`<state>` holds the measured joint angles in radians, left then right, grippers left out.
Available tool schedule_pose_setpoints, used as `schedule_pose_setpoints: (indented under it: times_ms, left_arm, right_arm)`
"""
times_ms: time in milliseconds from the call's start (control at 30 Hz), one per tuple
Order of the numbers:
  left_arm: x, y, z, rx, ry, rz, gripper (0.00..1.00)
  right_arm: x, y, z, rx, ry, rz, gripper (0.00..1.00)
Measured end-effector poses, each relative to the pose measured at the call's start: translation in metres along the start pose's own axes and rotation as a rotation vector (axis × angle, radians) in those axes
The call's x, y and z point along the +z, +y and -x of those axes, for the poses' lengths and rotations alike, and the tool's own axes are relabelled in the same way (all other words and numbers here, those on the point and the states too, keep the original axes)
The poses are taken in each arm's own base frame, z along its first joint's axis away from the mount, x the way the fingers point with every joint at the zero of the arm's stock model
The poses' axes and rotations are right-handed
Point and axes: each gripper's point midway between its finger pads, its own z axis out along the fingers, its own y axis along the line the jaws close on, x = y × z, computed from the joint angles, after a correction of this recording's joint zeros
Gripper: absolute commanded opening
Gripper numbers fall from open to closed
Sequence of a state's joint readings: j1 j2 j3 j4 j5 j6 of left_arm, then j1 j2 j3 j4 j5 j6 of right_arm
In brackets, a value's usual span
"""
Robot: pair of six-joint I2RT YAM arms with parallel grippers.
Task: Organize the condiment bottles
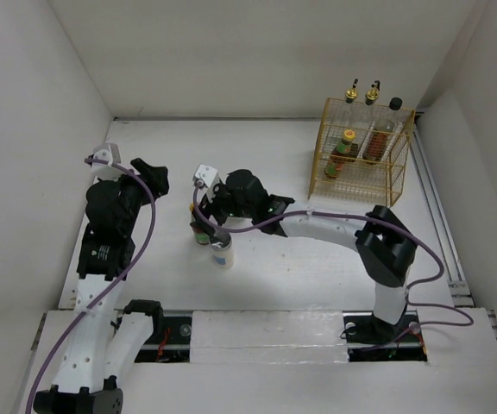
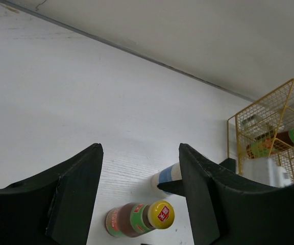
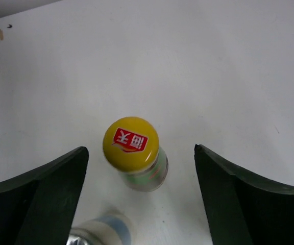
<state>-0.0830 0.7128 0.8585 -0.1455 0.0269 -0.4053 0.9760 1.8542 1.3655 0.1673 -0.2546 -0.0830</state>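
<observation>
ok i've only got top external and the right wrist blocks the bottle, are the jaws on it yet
observer: not yet. the right wrist view shows the right jaws wide open, with the yellow-capped bottle standing upright between them and touching neither.
operator: and the left arm, is it holding anything
observer: no. the left wrist view shows the left jaws open with nothing gripped.
</observation>
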Motion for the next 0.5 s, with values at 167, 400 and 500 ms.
schedule_pose_setpoints:
  times_ms: [167,400,500]
  left_arm:
    - [-0.002,-0.003,0.0,0.001,0.001,-0.016,0.57]
    - [-0.004,-0.006,0.0,0.003,0.003,-0.035,0.57]
    - [-0.004,-0.009,-0.001,0.005,0.009,-0.048,0.57]
  right_arm:
    - [0.027,-0.008,-0.018,0.018,0.005,-0.012,0.45]
    - [0.033,-0.015,-0.014,0.038,-0.028,-0.056,0.08]
    - [0.025,-0.017,-0.007,0.042,-0.037,-0.073,0.05]
